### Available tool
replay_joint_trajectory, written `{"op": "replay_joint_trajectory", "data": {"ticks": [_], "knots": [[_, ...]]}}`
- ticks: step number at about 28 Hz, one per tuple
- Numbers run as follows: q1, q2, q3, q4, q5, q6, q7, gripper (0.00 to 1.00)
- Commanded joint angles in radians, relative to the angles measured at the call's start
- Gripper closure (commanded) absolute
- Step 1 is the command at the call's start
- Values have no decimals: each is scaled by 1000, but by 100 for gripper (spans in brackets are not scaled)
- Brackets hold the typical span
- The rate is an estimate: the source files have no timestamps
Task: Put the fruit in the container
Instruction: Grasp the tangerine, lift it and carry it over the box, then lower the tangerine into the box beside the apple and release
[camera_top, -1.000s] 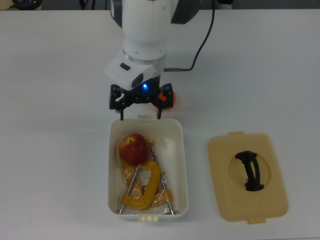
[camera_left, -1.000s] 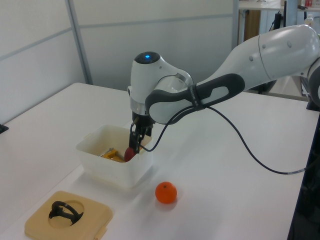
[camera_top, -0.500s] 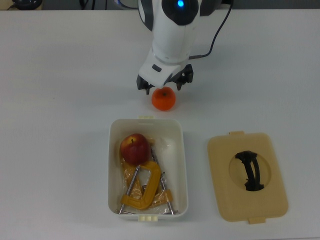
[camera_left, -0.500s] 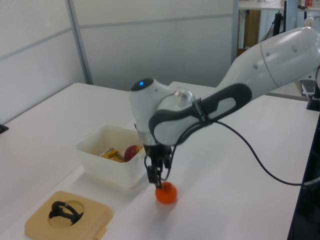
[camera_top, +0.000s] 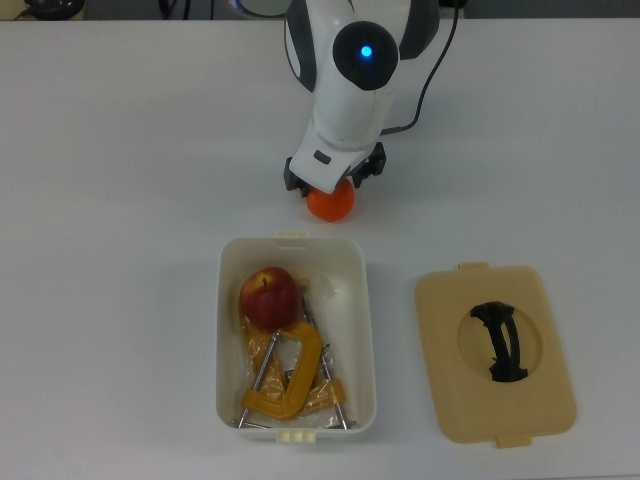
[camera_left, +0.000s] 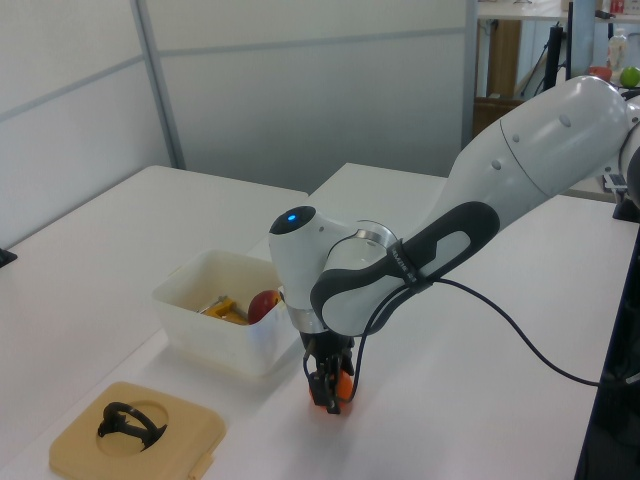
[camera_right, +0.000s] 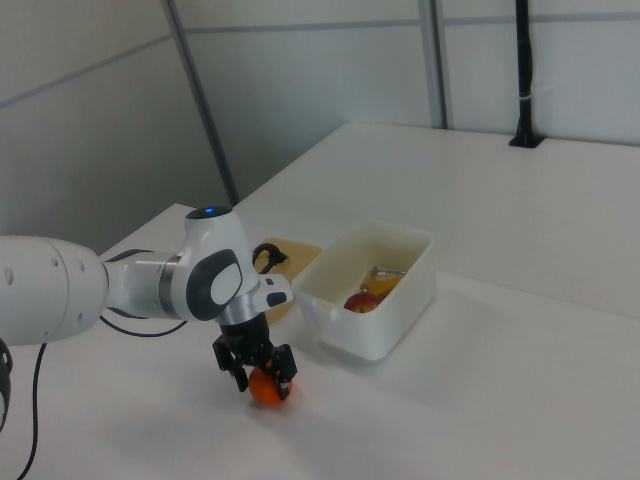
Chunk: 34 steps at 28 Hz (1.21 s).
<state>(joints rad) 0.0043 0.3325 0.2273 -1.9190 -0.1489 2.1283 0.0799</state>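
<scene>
The orange (camera_top: 331, 203) sits on the white table (camera_top: 120, 200), covered from above by the arm's wrist only at its upper edge, so most of it shows in the top view. The gripper (camera_right: 262, 377) is down over it, fingers on either side of the fruit in the right view and left view (camera_left: 330, 390); whether the pads actually press on the orange or stand just off it cannot be told.

Just beside the gripper, toward the bottom of the top view, stands the white container (camera_top: 363, 330). The orange lies outside it, near one short end with its latch tab. Inside, at the end closest to the gripper, rests the dark red apple (camera_top: 268, 297). Farther from the gripper in the same tub lie yellow C-clamps (camera_top: 288, 385), their screws and frames overlapping so that their number is hard to make out; the apple touches the nearest clamp.

Well apart from the gripper, at the top view's lower right, a flat tan lid (camera_top: 440, 380) with a black handle (camera_top: 500, 343) lies on the table beside the container, not touching it. A black cable (camera_left: 520, 330) trails from the arm's wrist across the table.
</scene>
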Motion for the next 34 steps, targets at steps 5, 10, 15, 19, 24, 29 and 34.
{"op": "replay_joint_trajectory", "data": {"ticks": [5,10,15,19,24,29,34], "knots": [[2,-33,-11,18,-8,9,-15,87],[-4,-90,-14,55,-5,-24,-15,86],[-10,-101,-28,176,-1,-143,-12,86],[-18,-95,-34,245,-6,-146,1,83],[-38,-73,-34,275,-26,12,23,82],[-44,-17,-36,267,-93,190,127,79],[-55,26,-37,261,-158,314,187,60]]}}
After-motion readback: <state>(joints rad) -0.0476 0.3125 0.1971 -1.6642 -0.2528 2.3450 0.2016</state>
